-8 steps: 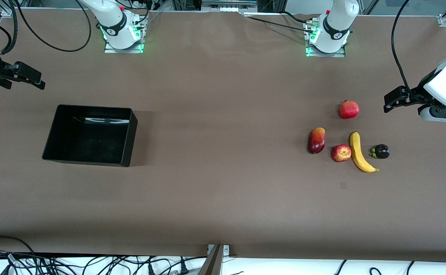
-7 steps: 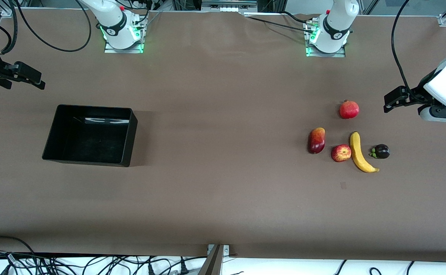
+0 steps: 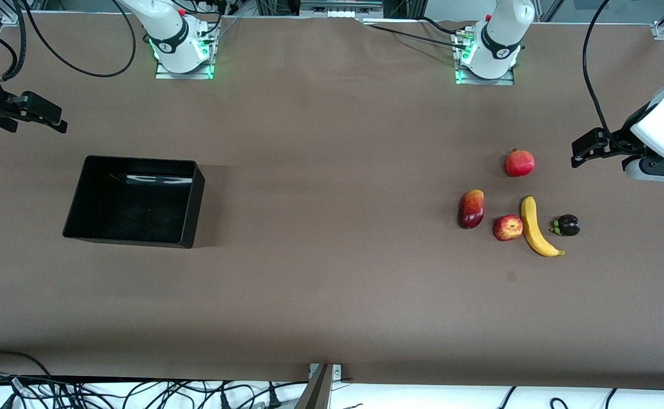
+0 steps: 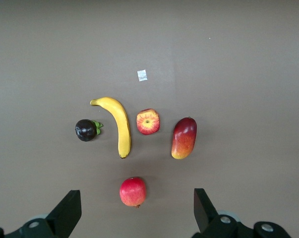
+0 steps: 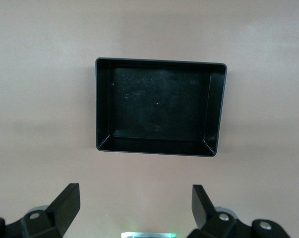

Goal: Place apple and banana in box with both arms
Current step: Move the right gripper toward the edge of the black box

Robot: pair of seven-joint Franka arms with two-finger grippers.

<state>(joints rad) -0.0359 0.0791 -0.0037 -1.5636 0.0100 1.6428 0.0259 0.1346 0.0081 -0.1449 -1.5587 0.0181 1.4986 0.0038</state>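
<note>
The banana (image 3: 537, 228) lies nearest the front camera of the fruit, on the brown worktop (image 3: 332, 295) toward the left arm's end, its lower tip reaching closest to that camera. The apple (image 3: 507, 227) sits just beside it, on the side toward the right arm's end, with a thin gap between them in the left wrist view. On the banana's other flank, near but apart, is a small dark purple fruit (image 3: 567, 225) with green leaves. A red-and-orange mango (image 3: 471, 208) lies beside the apple, a little farther from the camera and apart from it. A small pale patch (image 3: 511, 275) marks the worktop nearer the camera than the apple.

The box (image 3: 198, 196) stands well apart from the fruit, toward the right arm's end of the worktop, upright and with nothing in it.

Farther from the camera than the banana, a red pomegranate (image 3: 520, 163) rests alone.

The left claw (image 3: 581, 150) hangs in the air over the worktop at the left arm's end, near the pomegranate; its fingers (image 4: 65, 214) are spread wide and hold nothing. The right claw (image 3: 45, 116) hangs over the worktop at the right arm's end, close to the box, fingers (image 5: 65, 201) likewise wide apart and empty.
</note>
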